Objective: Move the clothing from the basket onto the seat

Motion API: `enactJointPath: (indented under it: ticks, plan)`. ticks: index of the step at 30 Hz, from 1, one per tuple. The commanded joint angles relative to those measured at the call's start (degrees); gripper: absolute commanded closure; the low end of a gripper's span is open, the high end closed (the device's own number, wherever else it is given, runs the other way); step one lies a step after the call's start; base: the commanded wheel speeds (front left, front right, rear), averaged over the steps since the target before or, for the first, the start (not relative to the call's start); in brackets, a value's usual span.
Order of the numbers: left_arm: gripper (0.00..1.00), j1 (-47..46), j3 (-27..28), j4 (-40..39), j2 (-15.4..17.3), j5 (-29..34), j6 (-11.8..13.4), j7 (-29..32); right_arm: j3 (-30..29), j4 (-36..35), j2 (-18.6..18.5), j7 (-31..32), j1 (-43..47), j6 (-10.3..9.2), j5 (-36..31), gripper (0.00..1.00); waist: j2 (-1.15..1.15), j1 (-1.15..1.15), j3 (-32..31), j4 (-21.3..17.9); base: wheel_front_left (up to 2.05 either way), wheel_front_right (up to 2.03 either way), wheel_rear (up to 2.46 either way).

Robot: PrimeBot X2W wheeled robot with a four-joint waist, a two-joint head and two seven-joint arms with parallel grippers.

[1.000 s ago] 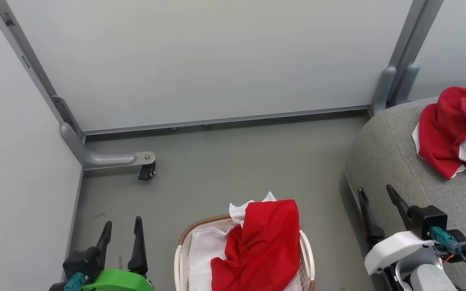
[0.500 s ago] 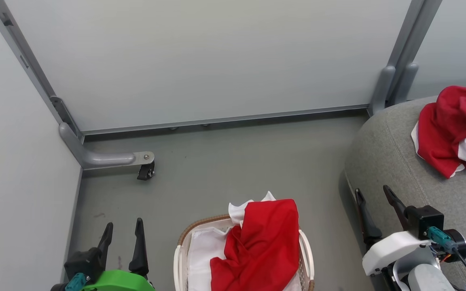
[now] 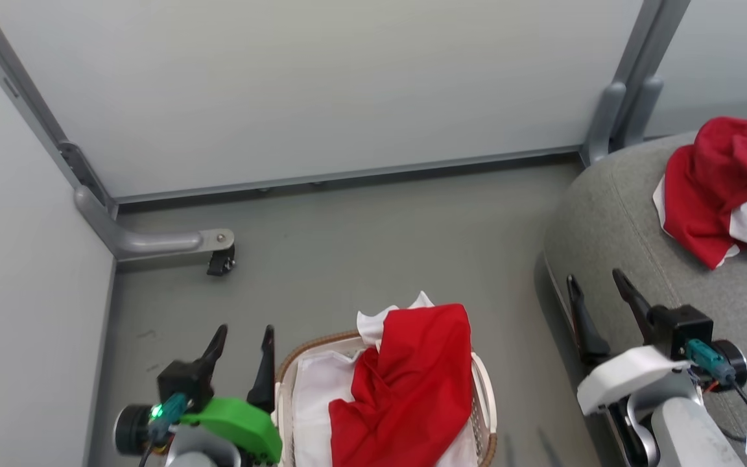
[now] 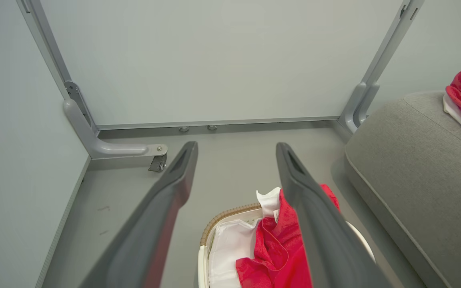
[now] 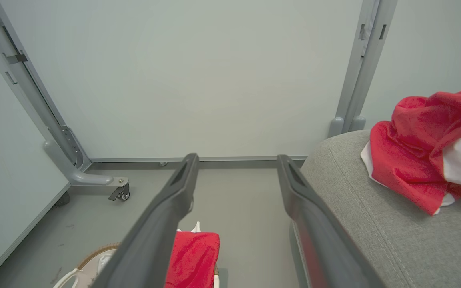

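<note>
One piece of the clothing [image 3: 406,389] lies in the basket [image 3: 308,347], draped over its far rim with its long axis running away from the robot; another red piece [image 3: 711,188] lies on the seat [image 3: 607,227]. The left pincer [image 3: 245,329] hovers just beside the basket's left rim, jaws spread and empty, so the fabric lies to its right and lower. The right pincer [image 3: 594,277], likewise spread and empty, hangs by the seat's edge, well apart from the basket. The left arm looks nearer for the coming grab
</note>
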Motion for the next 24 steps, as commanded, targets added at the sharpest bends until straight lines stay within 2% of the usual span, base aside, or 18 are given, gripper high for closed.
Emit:
enactJointPath:
  ticks: [1, 7, 14, 24]
  plan:
    - [0.0, -2.5, -0.9, 1.1, 0.1, 0.4, -0.2, 0.0, 0.1, -0.5, -0.2, -0.1, -1.3, -0.06, -0.2, 0.0, 0.0, 0.0, 2.7, -1.8, 0.0, 0.0, 0.0]
    - [0.0, -11.3, -6.5, 9.8, 0.1, 0.0, -0.7, 0.0, 0.4, -2.8, -0.2, -0.1, -5.6, -0.06, -0.6, 0.0, 0.0, 0.0, 9.9, -5.4, 0.0, 0.0, 0.0]
    - [0.0, -21.7, -12.4, 20.9, 0.2, 0.4, -0.9, 0.0, 0.1, -5.8, -0.2, -0.1, -11.5, -0.06, 0.7, 0.0, 0.0, 0.0, 21.2, -9.8, 0.0, 0.0, 0.0]
    - [0.0, -31.9, -19.5, 33.2, 0.3, 1.7, -1.1, 1.9, 1.3, -9.4, -0.2, -0.1, -17.5, -0.06, 3.2, 0.0, 0.0, 0.0, 34.7, -14.5, 0.0, 0.0, 0.0]
